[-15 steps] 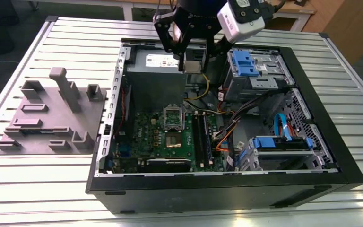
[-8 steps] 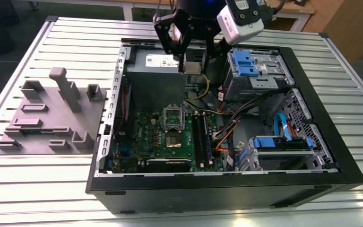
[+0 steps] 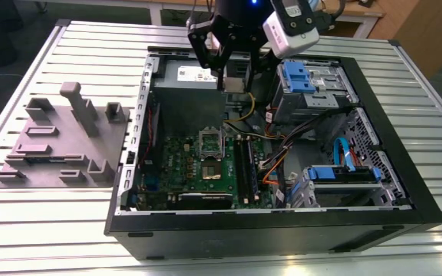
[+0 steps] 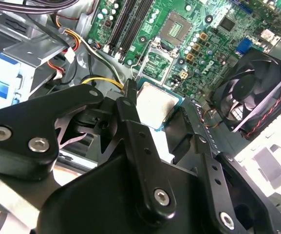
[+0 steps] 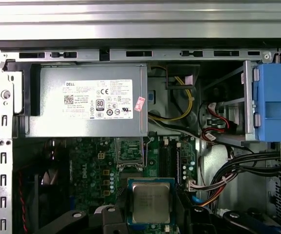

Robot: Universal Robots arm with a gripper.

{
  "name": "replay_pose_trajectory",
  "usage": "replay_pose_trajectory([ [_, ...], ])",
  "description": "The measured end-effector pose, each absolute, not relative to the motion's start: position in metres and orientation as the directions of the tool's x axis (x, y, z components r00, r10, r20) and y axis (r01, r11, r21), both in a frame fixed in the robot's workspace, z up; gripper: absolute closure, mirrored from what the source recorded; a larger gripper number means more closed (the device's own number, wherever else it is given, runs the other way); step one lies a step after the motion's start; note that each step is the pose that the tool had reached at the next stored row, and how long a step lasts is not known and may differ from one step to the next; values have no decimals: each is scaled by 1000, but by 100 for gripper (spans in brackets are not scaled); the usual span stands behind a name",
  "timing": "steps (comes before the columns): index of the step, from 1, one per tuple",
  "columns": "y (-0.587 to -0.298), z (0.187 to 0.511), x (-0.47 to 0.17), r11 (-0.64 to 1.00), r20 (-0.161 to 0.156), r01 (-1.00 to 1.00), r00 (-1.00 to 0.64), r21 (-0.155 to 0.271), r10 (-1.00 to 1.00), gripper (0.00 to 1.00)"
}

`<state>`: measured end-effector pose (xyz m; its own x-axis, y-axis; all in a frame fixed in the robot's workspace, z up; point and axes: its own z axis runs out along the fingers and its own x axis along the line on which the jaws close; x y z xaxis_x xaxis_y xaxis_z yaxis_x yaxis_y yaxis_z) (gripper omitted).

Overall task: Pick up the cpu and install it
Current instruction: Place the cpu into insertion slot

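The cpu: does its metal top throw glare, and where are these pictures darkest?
In the second wrist view the cpu has a soft sheen, no harsh glare; in the first wrist view its top is evenly lit, while the fan sits in shadow; in the exterior view the case is dim inside.

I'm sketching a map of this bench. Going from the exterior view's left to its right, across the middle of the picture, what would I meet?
Grey moulded fixture → green board → orange and yellow cable bundle → blue drive caddy.
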<state>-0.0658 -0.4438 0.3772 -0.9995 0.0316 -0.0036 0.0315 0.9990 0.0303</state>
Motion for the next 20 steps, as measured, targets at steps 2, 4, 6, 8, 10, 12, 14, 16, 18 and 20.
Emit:
replay_pose_trajectory([
  [2,-444,376,-66,999,-4,32,-999,30,32,53],
  [4,-444,375,-66,999,-4,31,-999,30,32,53],
  [6,-444,374,-66,999,-4,32,-999,30,32,53],
  [8,-444,373,-66,999,-4,32,-999,30,32,53],
  [10,-444,372,-66,999,-4,31,-999,30,32,53],
  [12,-444,371,-66,999,-4,31,-999,30,32,53],
  [14,-444,371,-66,999,-4,31,-999,30,32,53],
  [16,-445,370,-66,999,-4,31,-999,30,31,53],
  [18,-446,369,-66,999,-4,31,-999,30,31,53],
  [20,-446,367,-66,999,-4,31,-999,30,31,53],
])
